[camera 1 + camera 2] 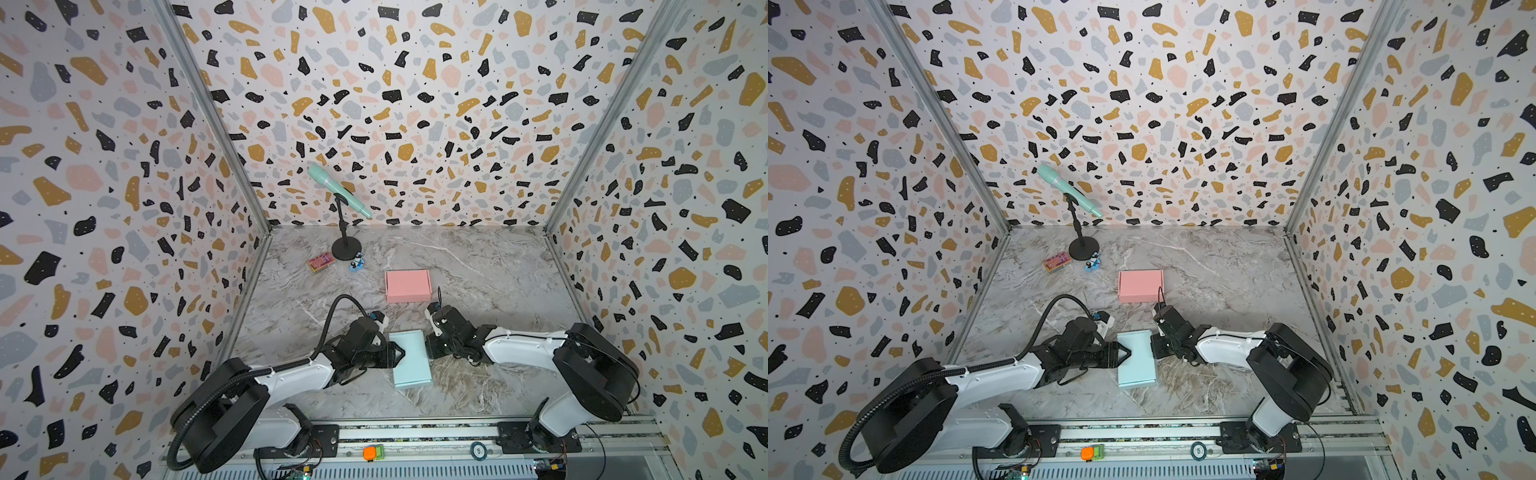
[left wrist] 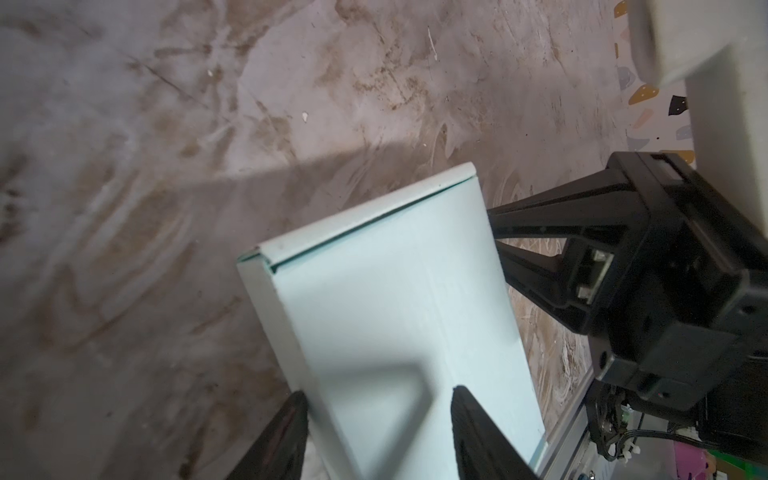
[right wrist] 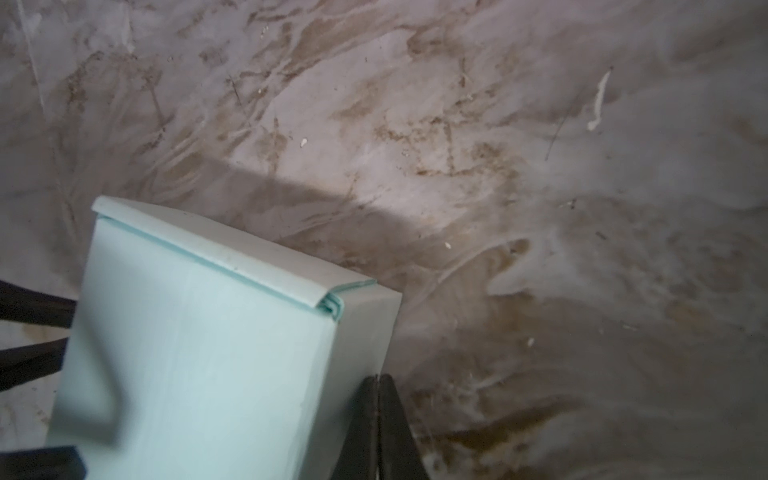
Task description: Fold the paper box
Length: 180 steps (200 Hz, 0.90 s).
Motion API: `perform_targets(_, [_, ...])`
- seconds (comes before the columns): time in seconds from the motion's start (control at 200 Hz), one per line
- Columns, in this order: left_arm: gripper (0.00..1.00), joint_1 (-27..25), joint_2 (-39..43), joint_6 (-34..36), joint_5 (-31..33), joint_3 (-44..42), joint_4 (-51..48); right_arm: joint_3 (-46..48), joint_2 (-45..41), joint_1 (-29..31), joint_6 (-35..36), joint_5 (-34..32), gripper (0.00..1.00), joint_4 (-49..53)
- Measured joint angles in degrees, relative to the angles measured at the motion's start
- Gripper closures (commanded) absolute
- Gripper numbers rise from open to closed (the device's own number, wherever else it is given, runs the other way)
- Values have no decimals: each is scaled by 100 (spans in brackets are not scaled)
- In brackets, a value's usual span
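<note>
The paper box [image 1: 411, 361] [image 1: 1137, 361] is pale blue, closed and lies flat on the marble table between both arms. My left gripper [image 1: 400, 354] [image 1: 1126, 354] [image 2: 380, 395] is open and hovers at the box's left edge, one finger outside the side wall and one over the lid [image 2: 395, 299]. My right gripper [image 1: 429, 347] [image 1: 1153, 347] [image 3: 377, 379] is shut with nothing between its jaws. Its tips rest against the box's right side wall [image 3: 361, 332]. A folded flap seam [image 3: 232, 253] runs along the box's near end.
A closed pink box [image 1: 408, 286] [image 1: 1140, 286] sits just behind. Further back left stand a mint microphone on a black stand [image 1: 345, 249], a small patterned packet [image 1: 321, 262] and a small blue toy [image 1: 356, 262]. A metal rail [image 1: 415, 434] runs along the front edge.
</note>
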<state>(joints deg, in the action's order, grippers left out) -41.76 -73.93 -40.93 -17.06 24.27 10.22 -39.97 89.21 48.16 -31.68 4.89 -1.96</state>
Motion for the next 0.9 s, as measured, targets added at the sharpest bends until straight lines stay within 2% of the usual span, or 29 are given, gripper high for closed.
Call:
perform_targets(0.15, [42, -4, 157, 2, -4, 0, -2, 162, -341, -22, 9, 39, 87, 48])
perform_targets(0.295, [40, -7, 304, -2, -4, -20, -2, 363, -732, -22, -7, 44, 79, 131])
perform_targets(0.596, [37, -24, 813, -39, -2, -308, -83, 817, -1482, 92, -190, -37, 78, 455])
perform_targets(0.901, [36, -511, 1099, -245, 81, -509, -205, 1154, -1921, 817, -715, -245, 80, 741])
